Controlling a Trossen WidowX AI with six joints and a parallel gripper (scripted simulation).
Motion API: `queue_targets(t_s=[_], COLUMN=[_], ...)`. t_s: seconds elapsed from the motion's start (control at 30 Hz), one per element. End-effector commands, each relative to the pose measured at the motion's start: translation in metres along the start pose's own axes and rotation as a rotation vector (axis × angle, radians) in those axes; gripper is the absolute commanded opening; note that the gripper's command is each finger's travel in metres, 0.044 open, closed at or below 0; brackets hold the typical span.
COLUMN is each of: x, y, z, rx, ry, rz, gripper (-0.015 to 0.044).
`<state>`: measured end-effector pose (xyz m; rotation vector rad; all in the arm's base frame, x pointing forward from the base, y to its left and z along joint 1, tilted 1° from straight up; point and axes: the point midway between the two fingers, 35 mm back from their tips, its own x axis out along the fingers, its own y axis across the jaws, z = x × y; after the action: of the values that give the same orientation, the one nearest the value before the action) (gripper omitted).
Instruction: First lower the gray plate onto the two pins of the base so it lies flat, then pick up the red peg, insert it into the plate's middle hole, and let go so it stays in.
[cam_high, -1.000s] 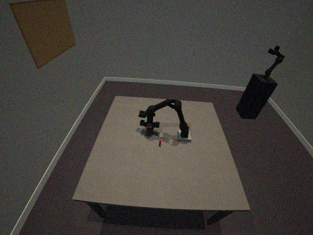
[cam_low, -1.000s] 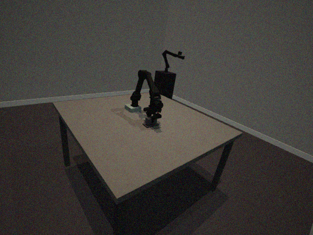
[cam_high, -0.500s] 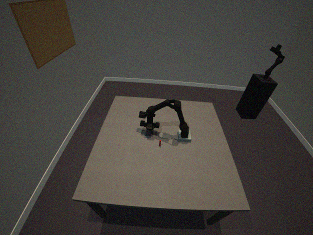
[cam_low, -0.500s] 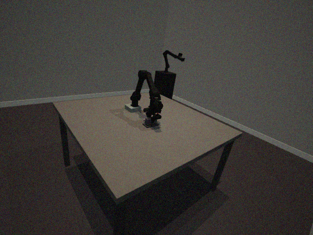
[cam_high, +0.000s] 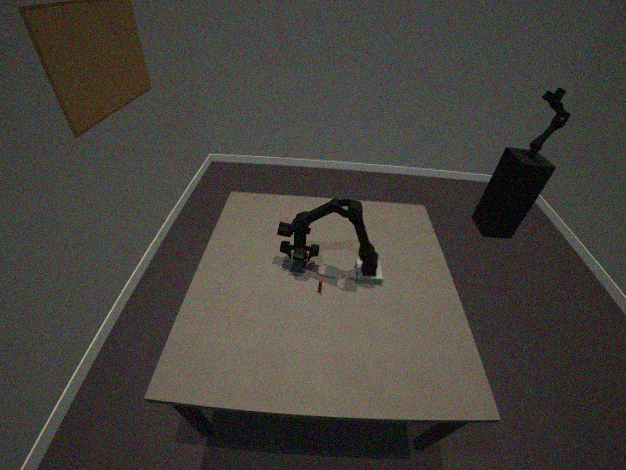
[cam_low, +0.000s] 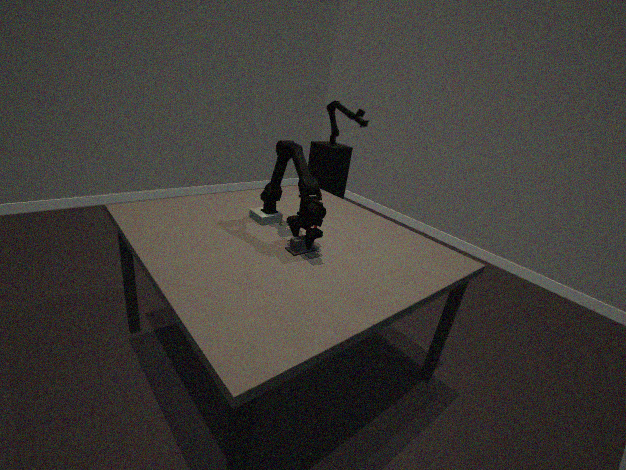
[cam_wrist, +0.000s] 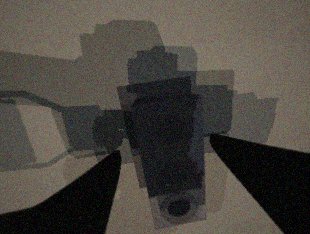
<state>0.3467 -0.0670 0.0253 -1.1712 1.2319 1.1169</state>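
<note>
Gray flat plate (cam_wrist: 167, 150) sits centre of wrist view on the base, between spread black gripper (cam_wrist: 165, 165) fingers, unheld. Lift straight up w/o nudging it, then go for small red peg (cam_high: 320, 286) nearby.
</note>
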Motion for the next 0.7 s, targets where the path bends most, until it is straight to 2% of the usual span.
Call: queue_targets(t_s=[0.0,0.07,0.3,0.5,0.67], x=[-0.001,-0.011,-0.115,-0.118,-0.120], y=[-0.001,-0.003,-0.001,-0.004,0.006], z=[0.000,0.000,0.001,0.002,0.029], rx=[0.000,0.000,-0.004,0.010,0.359], ry=[0.000,0.001,0.004,0.004,0.002], rz=[-0.003,-0.002,0.003,0.003,0.003], gripper=[0.0440,0.0440,0.0440,0.0440,0.0440])
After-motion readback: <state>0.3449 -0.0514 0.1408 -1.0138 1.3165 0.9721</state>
